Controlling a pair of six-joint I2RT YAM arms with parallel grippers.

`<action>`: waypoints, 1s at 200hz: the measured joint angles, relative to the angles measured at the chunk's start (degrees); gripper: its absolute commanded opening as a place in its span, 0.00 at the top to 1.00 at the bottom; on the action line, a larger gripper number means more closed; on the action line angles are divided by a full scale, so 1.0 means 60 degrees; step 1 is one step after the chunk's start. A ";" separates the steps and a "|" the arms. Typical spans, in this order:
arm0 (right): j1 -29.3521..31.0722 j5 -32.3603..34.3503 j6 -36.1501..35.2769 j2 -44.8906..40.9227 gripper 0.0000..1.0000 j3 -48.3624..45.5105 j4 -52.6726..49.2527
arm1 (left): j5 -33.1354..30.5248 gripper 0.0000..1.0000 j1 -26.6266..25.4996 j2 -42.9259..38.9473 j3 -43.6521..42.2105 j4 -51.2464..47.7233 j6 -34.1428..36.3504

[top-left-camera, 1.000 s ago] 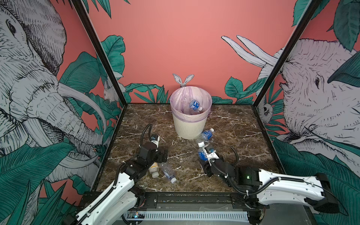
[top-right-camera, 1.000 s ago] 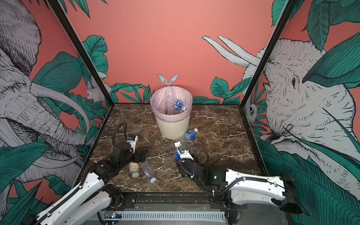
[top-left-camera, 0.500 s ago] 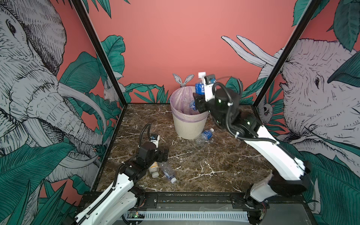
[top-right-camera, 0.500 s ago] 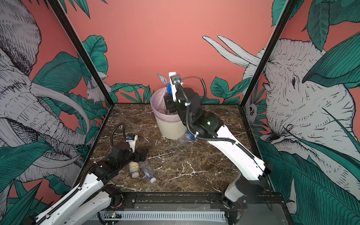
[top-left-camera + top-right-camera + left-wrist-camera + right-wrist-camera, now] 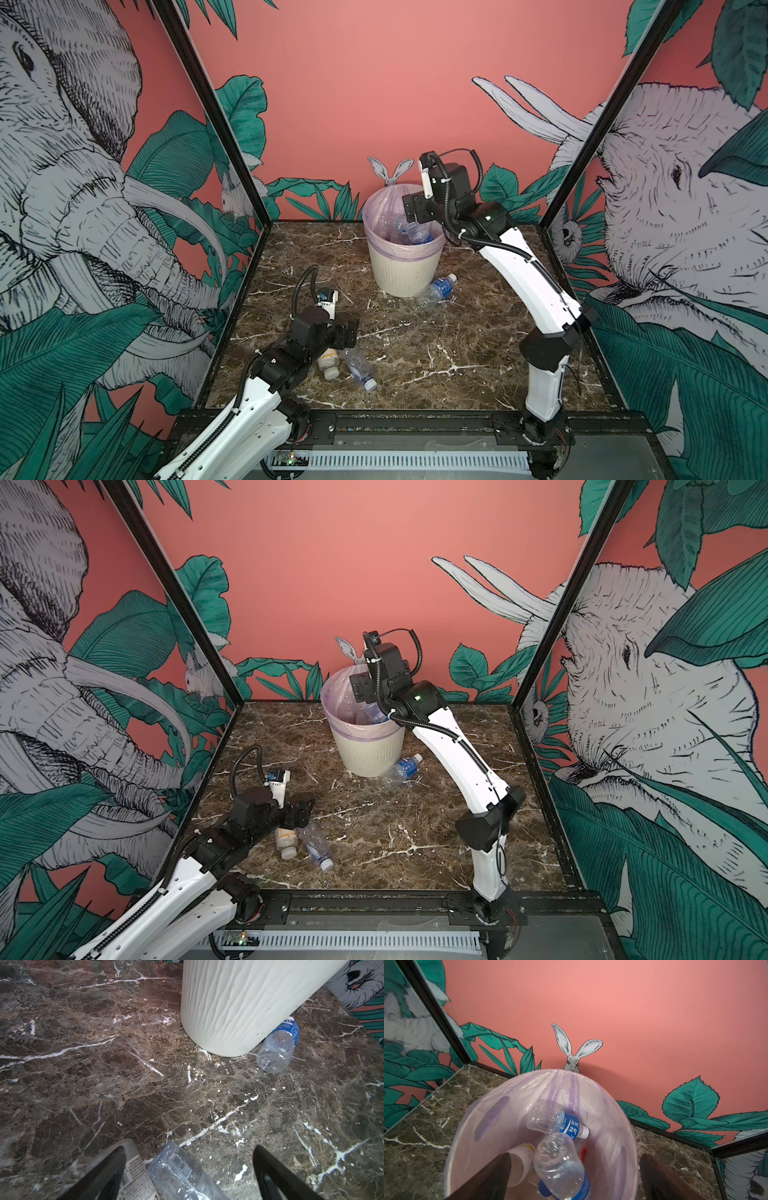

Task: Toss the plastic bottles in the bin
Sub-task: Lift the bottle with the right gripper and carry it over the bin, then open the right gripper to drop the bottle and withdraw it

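The cream ribbed bin [image 5: 399, 270] [image 5: 365, 756] [image 5: 239, 1005] with its lilac bag stands at the back middle. My right gripper [image 5: 411, 220] [image 5: 574, 1157] hangs open over its mouth. A blue-labelled plastic bottle [image 5: 560, 1167] lies loose in the bin between the fingers, with another bottle [image 5: 560, 1122] and a white and yellow one [image 5: 522, 1157]. My left gripper [image 5: 347, 332] [image 5: 190, 1149] is open low over a clear bottle [image 5: 359, 368] [image 5: 178, 1169] and a white bottle [image 5: 328, 361] [image 5: 135, 1172] at the front left. One blue-labelled bottle [image 5: 436, 289] [image 5: 401, 769] [image 5: 276, 1049] lies against the bin's foot.
Painted walls enclose the brown marble table [image 5: 436, 353] on three sides, with black posts [image 5: 220, 124] [image 5: 582, 145] at the back corners. A black rail [image 5: 415, 419] runs along the front edge, where both arm bases stand.
The right arm swung up from the table's front with a blue-labelled bottle to the bin, opened its jaws, and the bottle now lies in the bin. The left arm barely moved.
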 measured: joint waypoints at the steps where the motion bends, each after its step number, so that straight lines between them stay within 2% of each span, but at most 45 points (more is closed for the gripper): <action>1: 0.0007 -0.0004 0.0011 -0.0080 0.01 -0.0080 0.0036 | 0.0000 0.03 0.0000 -0.0004 0.0000 -0.0007 0.0000; 42: 0.0011 0.0004 0.0178 -0.2342 0.01 -0.2645 0.1100 | -0.0080 0.03 0.0000 -0.0011 0.0109 -0.0386 -0.0011; 94: 0.0004 -0.0011 0.0572 -0.4437 0.01 -0.6670 0.2065 | -0.0466 0.04 -0.0058 -0.0004 0.0441 -0.0958 -0.0251; 163: 0.0004 -0.0135 0.0962 -0.6681 0.01 -1.0546 0.2477 | -0.1719 0.04 -0.0925 0.0248 0.0645 -0.2000 -0.1169; 200: 0.0004 -0.0455 0.1264 -0.7340 0.01 -1.2149 0.2532 | -0.2310 0.06 -0.1180 0.0681 0.0714 -0.2397 -0.1774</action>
